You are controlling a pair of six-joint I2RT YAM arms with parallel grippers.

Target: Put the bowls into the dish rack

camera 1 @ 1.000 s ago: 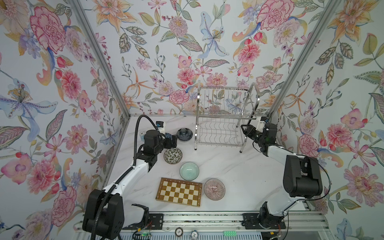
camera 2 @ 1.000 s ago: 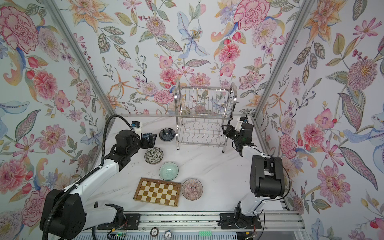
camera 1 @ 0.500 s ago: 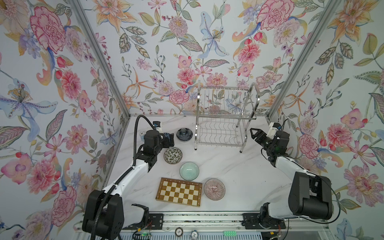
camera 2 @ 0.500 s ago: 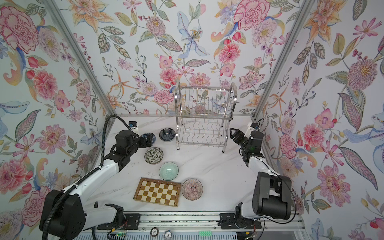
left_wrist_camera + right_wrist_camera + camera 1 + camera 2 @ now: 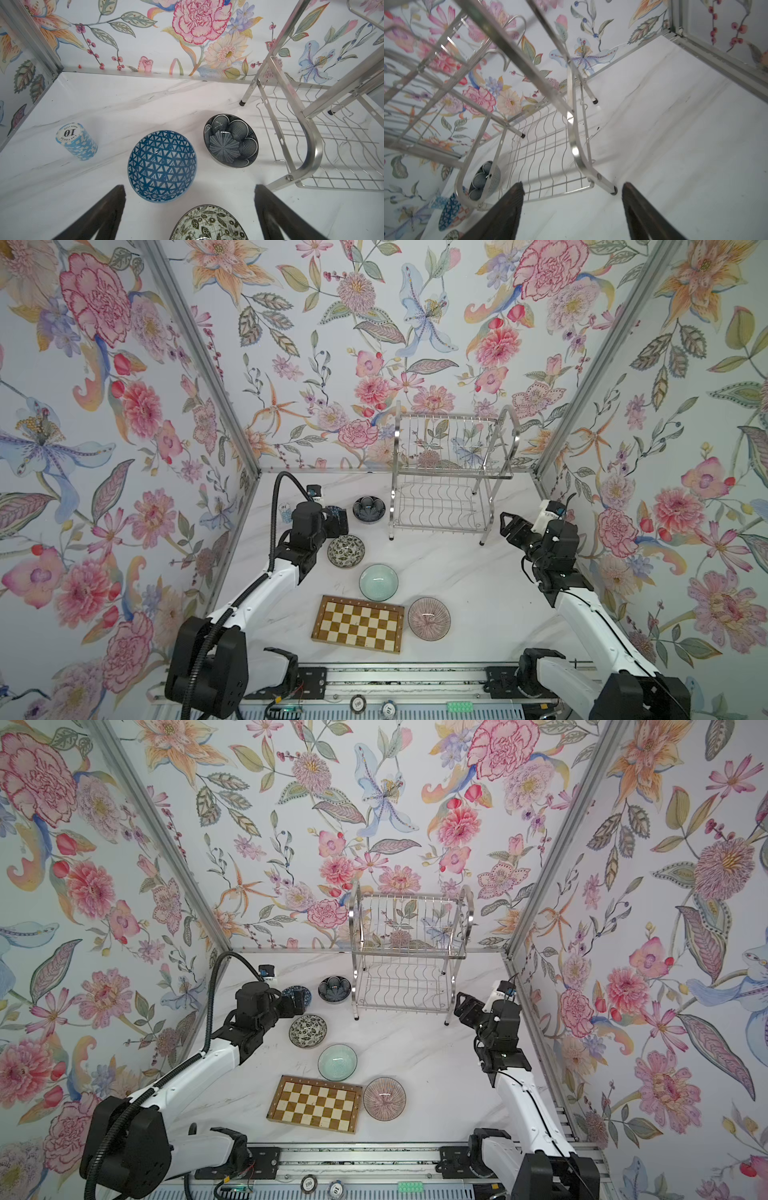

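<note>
1. While all five bowls sit upright on the white marbled desk, the dish rack stands at the back, right of the middle, apart from them.
2. In both top views the navy petal bowl lies just beside the rack's left front leg, and the blue lattice bowl lies close on its other side.
3. Nearer the front, the black-and-white floral bowl, the pale green bowl and the pink lined bowl run in a loose diagonal.
4. The pink one lies just beside the right end of the checkered board.
5. The left tool hangs over the blue lattice bowl with its jaws spread wide and nothing between them.
6. A stack of blue poker chips stands near that bowl, on the side away from the rack.
7. The right tool hovers near the rack's right front leg, its jaws apart and gripping nothing.
</note>
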